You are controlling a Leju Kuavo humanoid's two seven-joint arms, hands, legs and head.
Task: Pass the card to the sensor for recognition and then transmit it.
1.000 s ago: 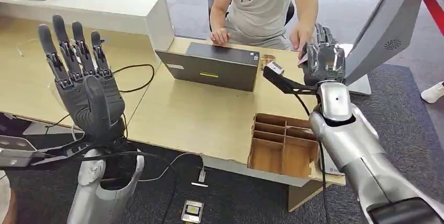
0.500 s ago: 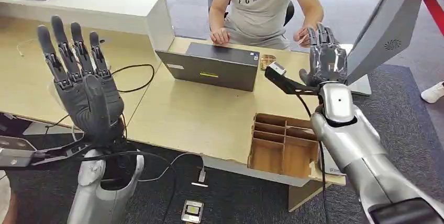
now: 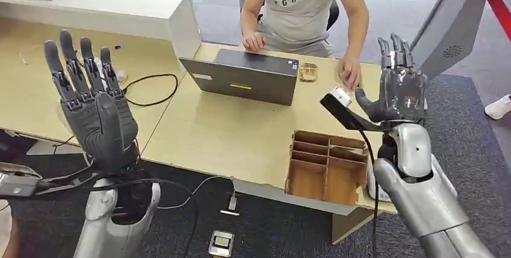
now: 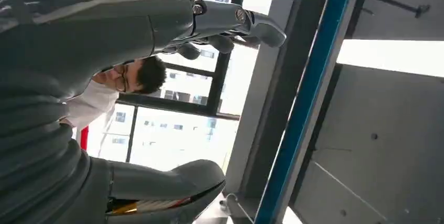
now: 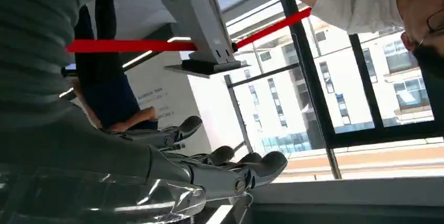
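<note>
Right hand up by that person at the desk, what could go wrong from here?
1. The right hand is raised, open and empty, close to the person's hand; a swing could bump it.
2. The grey stand leans just beside its fingers, so a sideways move may hit it.
3. No card can be made out; a new pass would cross the laptop and the wooden tray.
</note>
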